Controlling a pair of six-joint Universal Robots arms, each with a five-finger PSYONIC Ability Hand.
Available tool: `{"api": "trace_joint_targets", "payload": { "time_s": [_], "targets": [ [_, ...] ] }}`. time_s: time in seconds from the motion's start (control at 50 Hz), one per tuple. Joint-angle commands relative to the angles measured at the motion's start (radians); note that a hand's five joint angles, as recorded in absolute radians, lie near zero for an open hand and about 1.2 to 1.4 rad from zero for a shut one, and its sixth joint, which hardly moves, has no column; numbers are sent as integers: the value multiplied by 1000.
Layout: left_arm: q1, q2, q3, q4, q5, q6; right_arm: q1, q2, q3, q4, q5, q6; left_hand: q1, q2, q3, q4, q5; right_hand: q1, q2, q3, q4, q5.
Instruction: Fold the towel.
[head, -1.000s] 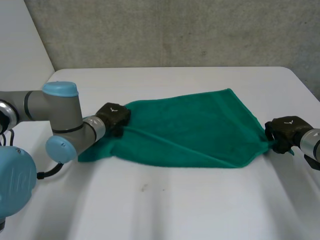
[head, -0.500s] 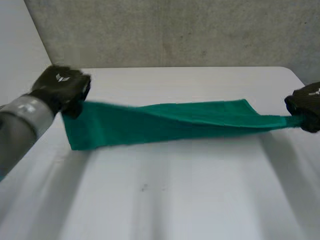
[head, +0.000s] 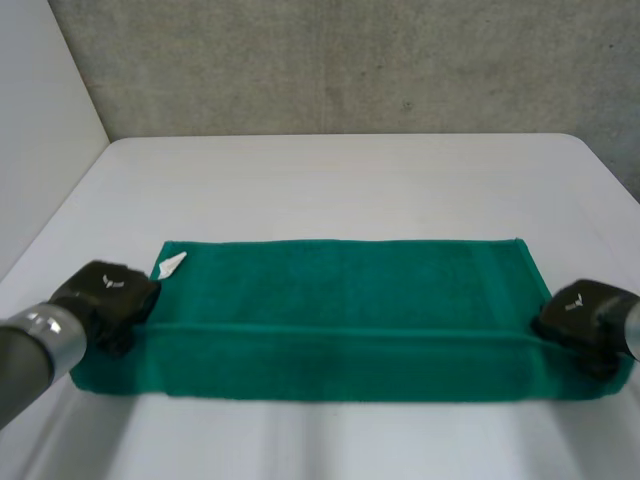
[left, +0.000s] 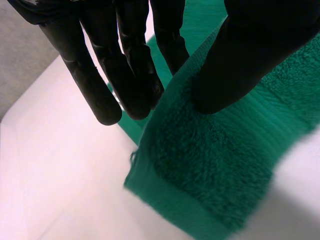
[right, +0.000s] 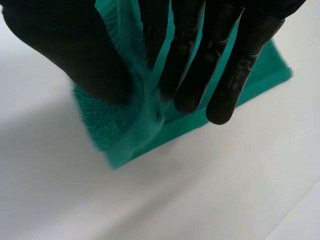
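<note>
The green towel (head: 340, 310) is spread as a long rectangle across the near half of the bench (head: 340, 180), its long edges running from 9 to 3 o'clock. A straight ridge crosses it from hand to hand, and a small white label (head: 171, 265) sits at its 10 o'clock corner. The left hand (head: 105, 295) is on the 9 o'clock end and the right hand (head: 580, 315) on the 3 o'clock end. In each wrist view the cloth is clamped between the thumb and the straight fingers (left: 130, 75), the right fingers (right: 200, 70) nipping a raised pleat of towel (right: 115, 130). The step in hand looks like carrying a held edge over to make the fold. To do it well, both pinches should travel at the same pace and height with light tension between them, so the ridge stays straight. The carried edge should then be set down flush with the edge it is meant to meet, toward 12 or 6 o'clock, and the thumbs let go only once the corners meet. Half a second earlier the towel hung as a taut, twisted band in the air between two raised hands. A second ago it lay rumpled and skewed. Now only its far part is flat, square to the bench, and both hands are low at its ends.
</note>
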Motion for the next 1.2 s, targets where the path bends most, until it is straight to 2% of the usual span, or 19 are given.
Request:
{"api": "trace_joint_targets", "payload": {
  "time_s": [0.02,0.04,0.1,0.12,0.14,0.18,0.3,0.5,0.52,0.54,0.56,0.58,0.62,0.7,0.76,0.88,0.96,0.98,1.2],
  "targets": [
    [-45,-258,260,134,-8,-84,66,125,-170,-101,17,204,253,198,204,201,251,416,221,214,208,239],
    [-52,-282,287,146,-11,-91,89,201,-256,-113,35,262,253,198,204,201,251,416,221,214,208,239],
    [-66,-336,341,169,-16,-100,105,264,-332,-127,56,291,253,198,204,201,251,416,221,214,208,239],
    [-87,-445,455,186,-29,-105,117,309,-384,-139,78,308,253,198,204,201,251,416,221,214,208,239],
    [-88,-447,456,186,-29,-105,123,332,-412,-145,87,317,253,198,204,201,251,416,221,214,208,239],
    [-95,-546,563,189,-66,-104,141,399,-491,-157,118,330,253,198,204,201,251,416,221,214,208,239],
    [-108,-669,700,220,-105,-104,162,579,-707,-185,217,333,253,198,204,201,251,416,221,214,208,239],
    [-144,-761,768,385,-98,-99,180,704,-875,-242,256,356,253,198,204,201,251,416,221,214,208,239],
    [-147,-763,765,399,-98,-99,180,707,-877,-248,256,362,204,149,155,152,202,173,-22,-29,-35,-4],
    [-152,-763,760,412,-98,-99,181,708,-878,-256,257,370,-119,-174,-168,-171,-121,-158,-353,-360,-366,-335],
    [-161,-763,749,429,-97,-97,185,708,-878,-266,261,377,-826,-880,-874,-878,-828,-426,-621,-628,-634,-602],
    [-167,-761,745,435,-97,-97,194,707,-878,-288,273,397,-969,-1023,-1017,-1021,-971,-649,-844,-851,-858,-826],
    [-174,-759,740,439,-97,-96,197,698,-872,-335,297,441,-942,-997,-991,-994,-944,-806,-1001,-1008,-1014,-982],
    [-195,-723,708,446,-108,-96,191,656,-854,-384,307,503,-965,-1020,-1014,-1017,-967,-806,-1001,-1008,-1014,-982],
    [-195,-691,679,444,-108,-97,186,554,-791,-408,288,554,-962,-1017,-1011,-1014,-964,-806,-1001,-1008,-1014,-982],
    [-195,-600,582,438,-109,-104,169,391,-665,-403,196,584,-965,-1020,-1014,-1017,-967,-806,-1001,-1008,-1014,-982],
    [-194,-520,487,435,-109,-108,119,273,-505,-392,130,583,-965,-1020,-1014,-1017,-967,-806,-1001,-1008,-1014,-982],
    [-192,-503,467,435,-109,-110,88,209,-401,-385,89,581,-965,-1020,-1014,-1017,-967,-806,-1001,-1008,-1014,-982],
    [-175,-338,216,439,-103,-114,-15,115,-15,-406,-61,564,-968,-1023,-1016,-1020,-970,-711,-906,-913,-919,-887]
  ]
}}
